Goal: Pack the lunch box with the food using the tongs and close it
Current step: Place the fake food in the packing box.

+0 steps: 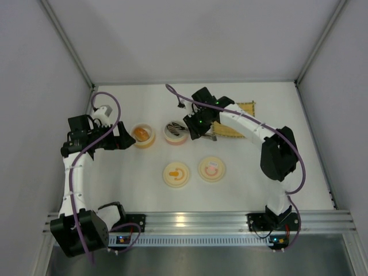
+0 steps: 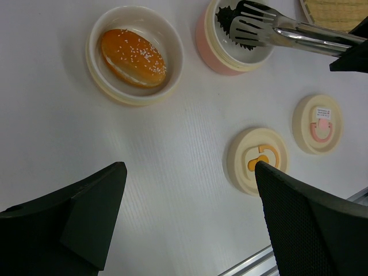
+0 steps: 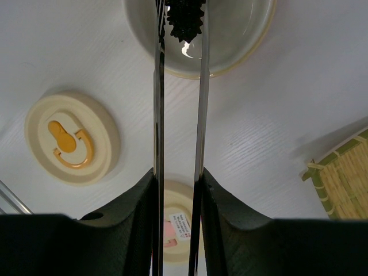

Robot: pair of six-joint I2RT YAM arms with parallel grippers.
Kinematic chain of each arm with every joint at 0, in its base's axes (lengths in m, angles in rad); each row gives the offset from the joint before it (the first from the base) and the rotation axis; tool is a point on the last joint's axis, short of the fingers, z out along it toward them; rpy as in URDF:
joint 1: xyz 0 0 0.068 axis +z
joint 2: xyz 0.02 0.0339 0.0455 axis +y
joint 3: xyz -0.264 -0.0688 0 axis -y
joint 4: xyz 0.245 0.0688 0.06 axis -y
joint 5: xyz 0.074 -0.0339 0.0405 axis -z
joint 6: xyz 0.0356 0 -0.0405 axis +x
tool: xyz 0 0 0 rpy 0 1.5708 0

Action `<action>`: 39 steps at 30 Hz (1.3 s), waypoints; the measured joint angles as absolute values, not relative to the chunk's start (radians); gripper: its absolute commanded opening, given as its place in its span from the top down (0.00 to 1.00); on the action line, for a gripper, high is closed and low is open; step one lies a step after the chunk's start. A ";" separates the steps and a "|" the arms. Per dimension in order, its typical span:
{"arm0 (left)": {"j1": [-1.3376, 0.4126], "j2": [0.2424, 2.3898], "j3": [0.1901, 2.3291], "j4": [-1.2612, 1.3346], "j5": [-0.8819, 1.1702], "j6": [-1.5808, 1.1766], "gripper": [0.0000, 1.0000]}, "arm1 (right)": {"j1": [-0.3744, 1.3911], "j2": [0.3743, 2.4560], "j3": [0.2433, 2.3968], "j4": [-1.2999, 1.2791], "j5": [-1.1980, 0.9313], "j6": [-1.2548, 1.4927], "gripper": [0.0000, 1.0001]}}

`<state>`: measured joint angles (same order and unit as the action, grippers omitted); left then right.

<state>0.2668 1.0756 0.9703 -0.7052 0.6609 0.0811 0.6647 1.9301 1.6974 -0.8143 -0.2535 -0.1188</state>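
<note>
**A:** What's the right gripper (image 3: 178,172) got hold of?

**B:** The tongs (image 3: 202,103). Its fingers are clamped on the two arms, squeezing them nearly parallel. The tips are down inside the pink bowl (image 2: 210,49), at the far middle of the bench (image 2: 57,144), with the black piece (image 3: 185,17) right at them. I can't tell whether it's pinched or already lying on the bowl floor.

**A:** And the other arm?

**B:** The left gripper (image 2: 188,172) hangs wide open with nothing in it, just left of the cream bowl (image 2: 98,75). The bun (image 2: 133,50) sits in that bowl.

**A:** So this looks like the drop?

**B:** I'd say so. I'd want the squeeze eased off gently while the tips are below the rim, so the piece falls a short way and doesn't bounce out. Then lift straight up, away from the bowl wall. That bowl looks light, and a sideways drag could tip it or slide it.

**A:** Anything in the way?

**B:** The orange-marked lid (image 2: 257,161) and the pink-marked lid (image 2: 317,123) lie on the near side, apart from both bowls. The bamboo mat (image 3: 345,178) is off to the far right. Pulling the tongs back low towards the near side could clip a lid, so gain height first.
</note>
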 measured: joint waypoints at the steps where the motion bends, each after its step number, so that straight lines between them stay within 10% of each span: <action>1: 0.267 1.076 0.970 -0.705 0.661 0.081 0.02 | 0.665 1.935 1.697 -0.814 -0.251 -0.118 1.00; 7: 0.267 1.076 0.969 -0.701 0.661 0.081 0.02 | 0.665 1.939 1.697 -0.814 -0.250 -0.119 1.00; 14: 0.267 1.076 0.960 -0.701 0.661 0.081 0.02 | 0.665 1.939 1.697 -0.815 -0.262 -0.117 0.77; 39: 0.267 1.076 0.950 -0.696 0.662 0.081 0.02 | 0.665 1.982 1.704 -0.832 -0.274 -0.109 0.65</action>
